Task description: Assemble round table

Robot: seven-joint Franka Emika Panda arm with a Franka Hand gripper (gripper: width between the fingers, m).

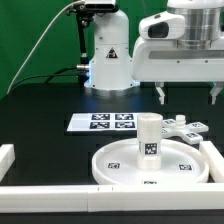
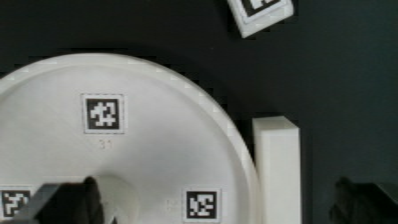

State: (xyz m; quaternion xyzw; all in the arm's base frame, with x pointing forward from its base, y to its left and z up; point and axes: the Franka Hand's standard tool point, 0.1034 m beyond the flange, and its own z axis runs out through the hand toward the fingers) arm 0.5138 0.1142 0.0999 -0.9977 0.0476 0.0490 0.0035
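Observation:
The round disc (image 1: 118, 165) lies flat on the black table, rim up. The short cylinder leg (image 1: 150, 135) stands upright at its middle, with a tag facing the camera. The cross-shaped foot piece (image 1: 186, 128) lies on the table just behind the disc, toward the exterior view's right. My gripper (image 1: 186, 98) hangs open and empty, well above the foot piece and the disc's right side. In the wrist view the disc (image 2: 107, 150) with its tags fills much of the picture, my gripper (image 2: 217, 203) spans its rim, an arm of the foot piece shows at the top, and the leg shows partly at the lower left, by the left finger.
The marker board (image 1: 100, 122) lies behind the disc. Long white border walls run along the front (image 1: 100, 198), the left (image 1: 6, 155) and the right (image 1: 214, 165). One wall end shows in the wrist view (image 2: 276, 165). The robot base (image 1: 108, 60) stands at the back.

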